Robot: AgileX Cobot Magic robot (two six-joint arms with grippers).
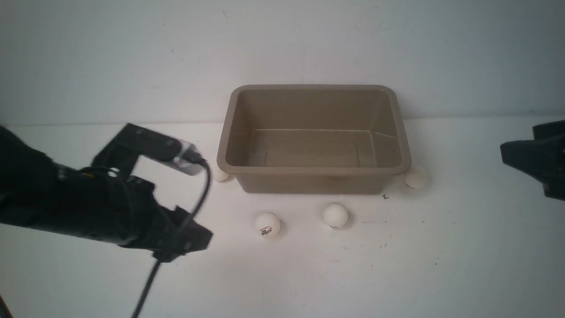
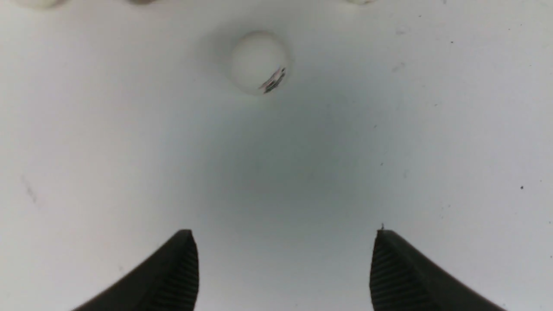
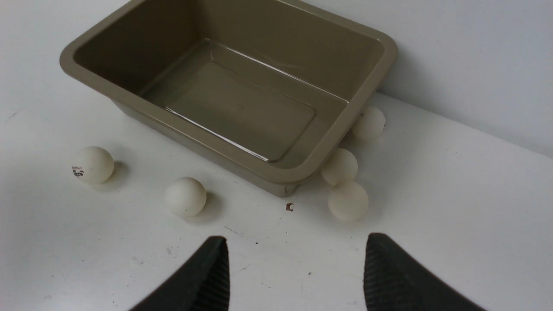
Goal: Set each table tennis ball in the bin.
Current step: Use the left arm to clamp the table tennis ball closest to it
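While the bin (image 1: 313,170) sits empty, the left hand (image 2: 283,239), spread wide and holding nothing, is nearer: the logo-printed table tennis ball (image 1: 267,224) lies on the table (image 1: 397,265) straight ahead of it. The right hand (image 3: 298,239), parted and empty, hangs well off.

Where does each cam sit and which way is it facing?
Front: between arms, facing forward at bin and wall; left arm and right arm edge show.
Left wrist: above table, looking down at logo ball; left gripper shows, open.
Right wrist: robot's right side, angled at bin and balls; right gripper shows, open.
Shared: logo ball in all three.
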